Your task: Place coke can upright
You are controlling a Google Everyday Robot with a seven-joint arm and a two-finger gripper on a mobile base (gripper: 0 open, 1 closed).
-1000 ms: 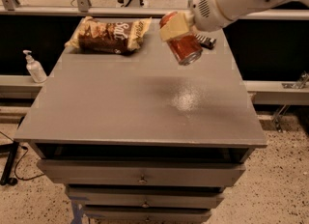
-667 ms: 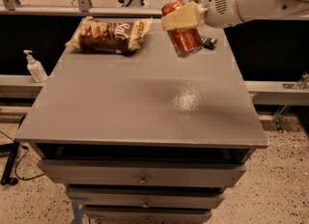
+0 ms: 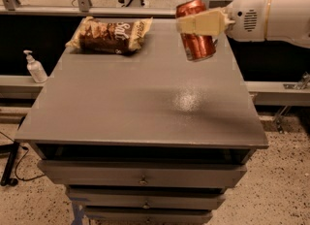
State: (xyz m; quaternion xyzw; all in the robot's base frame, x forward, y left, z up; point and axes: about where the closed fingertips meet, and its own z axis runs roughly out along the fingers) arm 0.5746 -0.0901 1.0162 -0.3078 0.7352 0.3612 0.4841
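Currently the gripper (image 3: 191, 24) has its fingers (image 3: 206, 21) clamped across the coke can (image 3: 198, 48), slightly tilted, in the air over the bench (image 3: 121, 103), far right. Square it vertical, lower till the base seats flat, then release.

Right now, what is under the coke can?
Only bare grey table shows beneath the coke can, which the gripper holds tilted above its far right part. The snack bag lies apart, far left. A finger covers a band of the can's side.
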